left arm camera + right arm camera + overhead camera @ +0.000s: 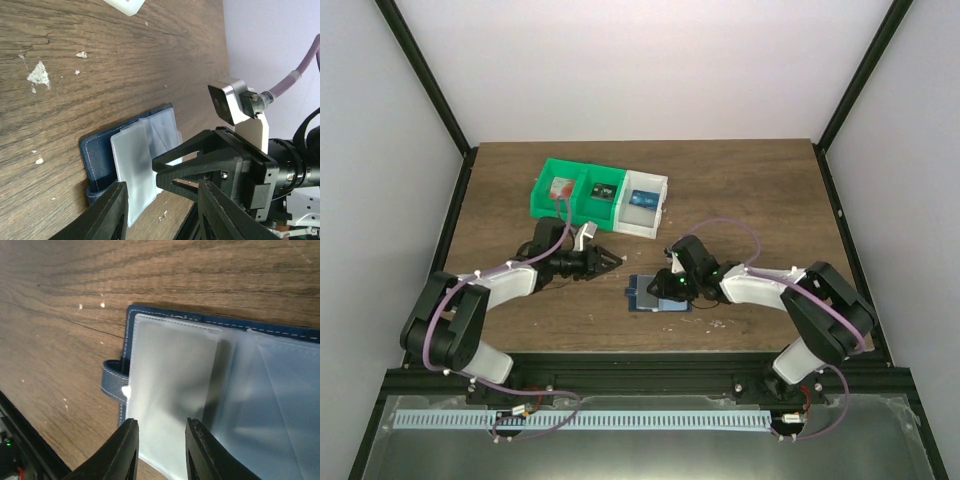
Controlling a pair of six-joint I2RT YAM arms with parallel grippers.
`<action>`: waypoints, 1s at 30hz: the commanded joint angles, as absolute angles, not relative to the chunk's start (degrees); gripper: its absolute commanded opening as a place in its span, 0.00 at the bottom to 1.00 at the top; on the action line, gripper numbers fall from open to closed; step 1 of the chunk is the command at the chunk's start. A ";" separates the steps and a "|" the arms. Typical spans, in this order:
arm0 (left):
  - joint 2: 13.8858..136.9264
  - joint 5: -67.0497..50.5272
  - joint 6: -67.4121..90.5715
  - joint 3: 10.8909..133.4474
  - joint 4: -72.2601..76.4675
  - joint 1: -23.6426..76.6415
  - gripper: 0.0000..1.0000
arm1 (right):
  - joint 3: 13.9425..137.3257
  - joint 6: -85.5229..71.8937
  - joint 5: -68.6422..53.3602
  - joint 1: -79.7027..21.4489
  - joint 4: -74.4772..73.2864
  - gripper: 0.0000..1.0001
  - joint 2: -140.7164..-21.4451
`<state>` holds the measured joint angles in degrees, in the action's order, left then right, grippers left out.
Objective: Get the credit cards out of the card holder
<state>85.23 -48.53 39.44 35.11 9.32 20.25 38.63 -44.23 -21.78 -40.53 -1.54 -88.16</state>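
The card holder lies open and flat on the table, dark navy with pale frosted pocket panels. My right gripper hangs over it. In the right wrist view its open, narrow-set fingers straddle the near edge of one pocket panel; whether they touch it I cannot tell. No credit card shows inside the pockets. My left gripper hovers open and empty just left of the holder, pointing at the right gripper. A small whitish-red card lies in the left green bin.
Two joined green bins and a white bin stand behind the arms at mid-table, each holding small items. White specks dot the wood. The black frame rail runs along the near table edge.
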 commanded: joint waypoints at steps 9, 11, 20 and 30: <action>90.67 -49.65 43.08 33.89 18.46 24.32 0.40 | 40.04 -41.23 -16.01 -41.55 -4.88 0.23 -91.90; 91.67 -49.82 43.68 33.91 19.59 24.74 0.41 | 39.40 -41.22 -15.55 -41.57 -4.56 0.21 -92.00; 98.00 -50.30 47.34 33.88 26.57 27.13 0.41 | 37.06 -41.87 -15.63 -41.58 -1.87 0.12 -91.34; 101.96 -49.85 48.19 34.57 29.70 27.41 0.39 | 35.78 -41.97 -15.99 -41.57 -0.58 0.11 -90.34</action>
